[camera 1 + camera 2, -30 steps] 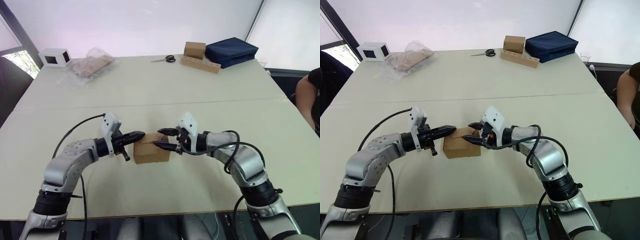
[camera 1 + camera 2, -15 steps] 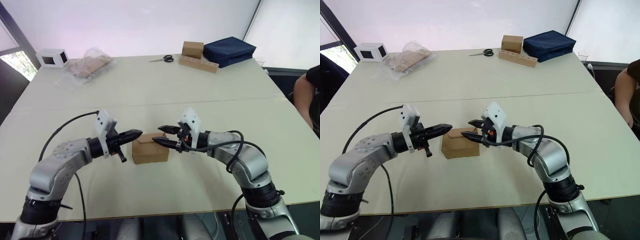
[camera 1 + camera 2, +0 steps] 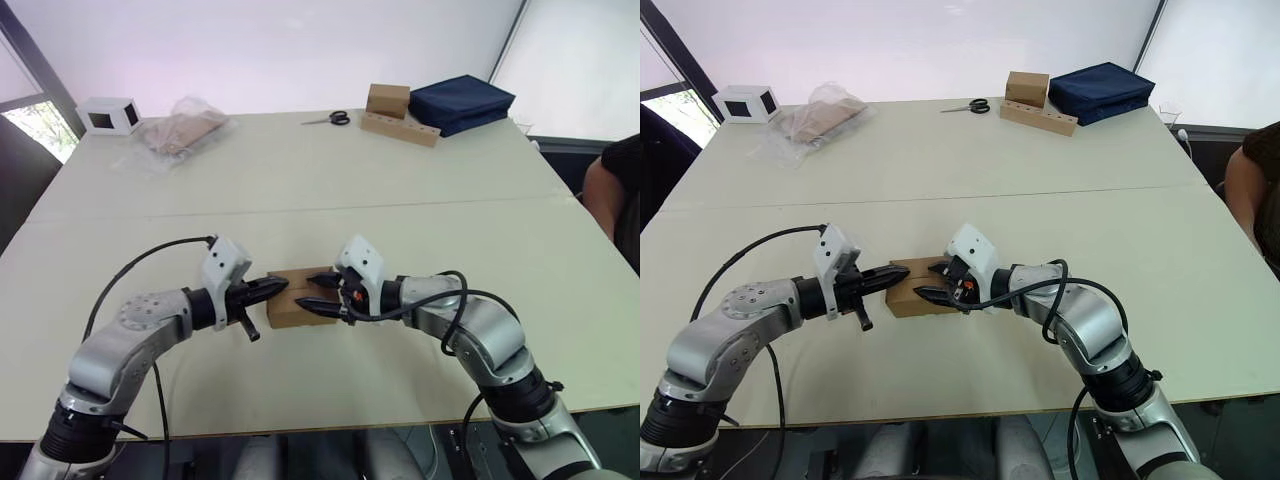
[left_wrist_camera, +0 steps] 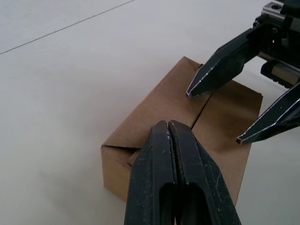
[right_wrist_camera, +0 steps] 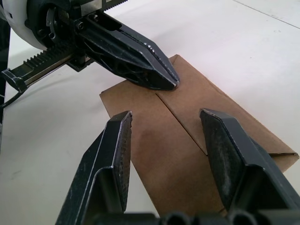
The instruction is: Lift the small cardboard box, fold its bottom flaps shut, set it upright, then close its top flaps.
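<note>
A small cardboard box point(image 3: 297, 296) sits on a pale desk point(image 3: 330, 180), near the middle of the front edge, resting on the surface with its upper flaps folded flat and a seam running across the top. Two robot arms reach in from either side. The left gripper point(image 4: 169, 125) has its two black fingers pressed together, holding nothing, with the tip at or just above the box's left end. The right gripper point(image 5: 166, 117) is partly open, its fingers hovering over the box's right half without gripping it; whether one tip touches the cardboard is hard to tell.

The step in hand looks like the last one, pressing the top flaps shut, since the box appears to stand upright with its top nearly closed. The next move probably calls for gentle downward pressure along the seam while the other gripper steadies the box.

Along the far edge lie scissors point(image 3: 330, 118), a navy pouch point(image 3: 460, 100), a white box point(image 3: 108, 114) and a plastic bag point(image 3: 180, 128).
</note>
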Controlling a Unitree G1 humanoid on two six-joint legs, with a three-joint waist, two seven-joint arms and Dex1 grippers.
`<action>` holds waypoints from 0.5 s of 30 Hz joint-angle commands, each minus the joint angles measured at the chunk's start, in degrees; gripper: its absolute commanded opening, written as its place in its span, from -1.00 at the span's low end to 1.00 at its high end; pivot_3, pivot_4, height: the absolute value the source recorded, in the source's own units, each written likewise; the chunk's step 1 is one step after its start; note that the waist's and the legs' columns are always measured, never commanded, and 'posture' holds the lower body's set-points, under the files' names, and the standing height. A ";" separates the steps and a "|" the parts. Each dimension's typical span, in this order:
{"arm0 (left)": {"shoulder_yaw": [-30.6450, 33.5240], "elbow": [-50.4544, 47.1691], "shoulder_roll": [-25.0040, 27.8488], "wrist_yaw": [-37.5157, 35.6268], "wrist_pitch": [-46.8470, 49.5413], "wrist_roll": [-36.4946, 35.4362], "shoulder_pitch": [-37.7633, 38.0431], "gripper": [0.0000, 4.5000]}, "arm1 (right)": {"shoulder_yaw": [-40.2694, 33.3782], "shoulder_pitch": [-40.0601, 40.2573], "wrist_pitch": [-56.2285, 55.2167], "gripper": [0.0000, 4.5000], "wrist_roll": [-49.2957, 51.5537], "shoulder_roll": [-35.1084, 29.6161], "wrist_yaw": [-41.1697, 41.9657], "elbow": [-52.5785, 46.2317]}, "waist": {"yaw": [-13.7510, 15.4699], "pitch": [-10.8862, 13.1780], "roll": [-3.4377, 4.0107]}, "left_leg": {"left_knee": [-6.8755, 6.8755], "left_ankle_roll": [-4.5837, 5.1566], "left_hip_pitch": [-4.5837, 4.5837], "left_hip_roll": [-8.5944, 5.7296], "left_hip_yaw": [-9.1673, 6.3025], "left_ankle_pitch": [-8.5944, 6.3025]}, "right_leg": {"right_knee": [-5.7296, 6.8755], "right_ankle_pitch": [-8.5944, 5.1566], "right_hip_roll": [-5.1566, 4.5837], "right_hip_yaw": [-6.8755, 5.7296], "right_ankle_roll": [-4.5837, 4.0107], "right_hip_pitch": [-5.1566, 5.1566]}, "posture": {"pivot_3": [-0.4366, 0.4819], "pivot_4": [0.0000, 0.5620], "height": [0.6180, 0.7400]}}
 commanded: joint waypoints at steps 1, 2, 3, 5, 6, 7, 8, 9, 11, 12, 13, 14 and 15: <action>-2.14 -0.15 1.32 -0.61 -0.20 2.18 0.49 -1.00 | 0.85 -0.34 1.08 0.03 -0.37 -0.38 -0.38 0.32 | 0.00 -0.01 0.00 | 0.00 0.00 0.01 0.00 0.00 0.00 | 0.00 0.00 0.00 0.00 0.00 0.00 | -0.05 -0.47 1.00; -2.27 -0.10 1.41 -0.70 -0.39 2.45 0.59 -1.00 | 0.82 -0.40 1.11 0.03 -0.42 -0.32 -0.40 0.39 | 0.00 -0.01 0.00 | 0.00 0.00 0.02 0.00 0.00 0.00 | 0.00 0.00 0.00 0.00 0.00 0.02 | -0.05 -0.47 1.00; -2.36 -0.11 1.59 -0.83 -0.67 2.75 0.92 -1.00 | 0.80 -0.42 1.14 0.03 -0.45 -0.26 -0.40 0.41 | 0.00 -0.01 0.00 | 0.00 0.00 0.03 0.00 0.00 0.00 | 0.00 0.00 0.00 0.00 0.00 0.02 | -0.05 -0.47 1.00; -2.41 -0.05 1.83 -1.02 -1.39 3.30 1.62 -1.00 | 0.74 -0.38 1.10 0.03 -0.48 -0.20 -0.41 0.44 | -0.04 -0.02 0.01 | 0.00 0.00 0.04 0.00 0.00 0.00 | 0.00 0.00 0.00 0.00 0.00 0.03 | -0.05 -0.47 1.00; -2.41 -0.01 1.88 -1.08 -1.67 3.45 1.84 -1.00 | 0.72 -0.37 1.08 0.03 -0.48 -0.19 -0.41 0.45 | -0.06 -0.02 0.01 | 0.00 0.01 0.04 0.00 0.00 0.00 | 0.00 0.00 0.00 0.00 0.00 0.03 | -0.05 -0.47 1.00; -2.17 0.12 1.74 -1.02 -2.38 3.70 2.19 -1.00 | 0.59 -0.24 0.83 0.03 -0.51 -0.10 -0.49 0.48 | -0.06 -0.02 0.01 | 0.00 0.01 0.04 0.00 0.00 0.00 | 0.00 0.00 0.00 0.00 0.00 0.03 | -0.05 -0.47 1.00; -1.99 0.21 1.61 -0.99 -2.88 3.88 2.42 -1.00 | 0.49 -0.15 0.64 0.03 -0.53 -0.04 -0.55 0.50 | -0.07 -0.02 0.01 | 0.00 0.01 0.04 0.00 0.00 0.00 | 0.00 0.00 0.00 0.00 0.00 0.03 | -0.05 -0.47 1.00; -0.97 0.60 0.68 -0.57 -3.91 3.63 2.63 -1.00 | 0.03 0.10 -0.27 0.03 -0.54 0.09 -0.53 0.57 | -0.08 -0.02 0.01 | 0.00 0.01 0.04 0.00 0.01 0.00 | 0.00 0.00 0.00 0.00 0.00 0.03 | -0.05 -0.47 1.00; 0.97 1.29 -0.86 0.02 -5.48 2.82 2.87 -1.00 | -1.33 0.65 -2.62 0.03 -0.22 0.71 -0.49 0.66 | -0.04 -0.02 0.01 | 0.00 0.01 0.04 0.00 0.01 -0.01 | -0.01 0.00 0.00 0.00 0.00 0.03 | -0.05 -0.47 1.00; 1.62 1.52 -1.35 0.11 -5.92 2.49 2.96 -1.00 | -1.81 0.84 -3.51 0.03 -0.04 0.95 -0.48 0.70 | -0.05 -0.02 0.01 | 0.00 0.01 0.04 0.00 0.01 -0.01 | -0.01 0.00 0.00 0.00 0.00 0.03 | -0.05 -0.47 1.00; 2.40 1.67 -1.81 0.00 -5.74 1.60 3.07 -1.00 | -2.43 1.04 -4.38 0.03 0.23 1.25 -0.49 0.62 | -0.05 -0.02 0.01 | 0.00 0.01 0.04 0.00 0.01 -0.01 | 0.00 0.00 0.00 0.00 0.00 0.03 | -0.05 -0.47 1.00; 3.31 1.87 -2.04 0.24 -5.48 1.07 3.37 -1.00 | -4.49 1.29 -5.32 0.03 1.47 2.28 -0.89 0.31 | -0.05 -0.02 0.01 | 0.00 0.01 0.04 0.00 0.01 -0.01 | 0.00 0.00 0.00 0.00 0.00 0.03 | -0.05 -0.47 1.00; 4.03 1.78 -2.26 0.38 -5.73 0.83 3.78 -1.00 | -6.68 1.61 -6.53 0.03 2.53 3.28 -1.45 -0.04 | -0.05 -0.02 0.01 | 0.00 0.01 0.04 0.00 0.01 -0.01 | 0.00 0.00 0.00 0.00 0.00 0.03 | -0.05 -0.47 1.00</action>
